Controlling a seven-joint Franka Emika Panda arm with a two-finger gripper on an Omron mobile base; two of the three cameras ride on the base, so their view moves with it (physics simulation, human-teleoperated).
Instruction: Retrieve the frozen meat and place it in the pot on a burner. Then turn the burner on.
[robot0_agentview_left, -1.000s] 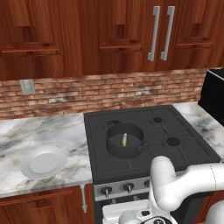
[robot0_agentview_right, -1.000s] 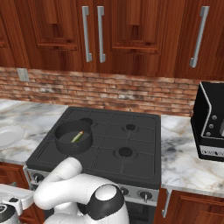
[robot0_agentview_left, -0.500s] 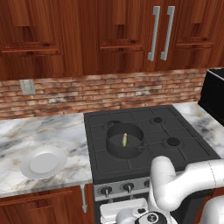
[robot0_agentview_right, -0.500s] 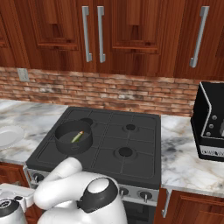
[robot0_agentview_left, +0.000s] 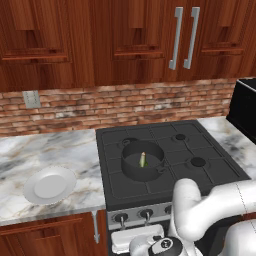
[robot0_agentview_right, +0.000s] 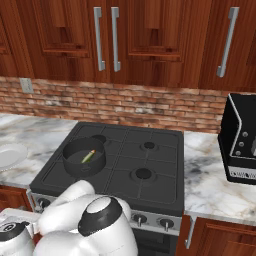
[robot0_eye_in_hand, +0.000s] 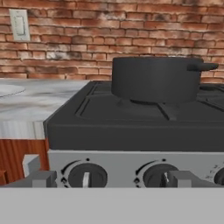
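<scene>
The dark grey pot (robot0_agentview_left: 143, 160) (robot0_agentview_right: 84, 156) (robot0_eye_in_hand: 153, 78) stands on the cooktop's front-left burner. Inside it the small greenish-yellow fish (robot0_agentview_left: 142, 159) (robot0_agentview_right: 88, 156) leans against the wall, hidden in the hand view by the pot's side. My gripper (robot0_eye_in_hand: 111, 178) hangs low before the stove's front panel, level with the knobs, open with nothing between its fingers (robot0_eye_in_hand: 38, 174). The leftmost knob (robot0_eye_in_hand: 87, 177) and its neighbour (robot0_eye_in_hand: 159, 176) lie between the fingertips. My hand (robot0_agentview_left: 159, 246) shows below the stove front in the left base view.
A round white plate (robot0_agentview_left: 49, 184) (robot0_agentview_right: 7, 155) rests on the marble counter left of the stove (robot0_agentview_left: 200, 177). A black appliance (robot0_agentview_right: 243, 142) stands on the right counter. A wall outlet (robot0_eye_in_hand: 19, 24) sits on the brick backsplash. Wooden cabinets hang above.
The arm's elbow has shifted slightly left and the hand has moved a little closer to the knobs. Pot and fish have not moved.
</scene>
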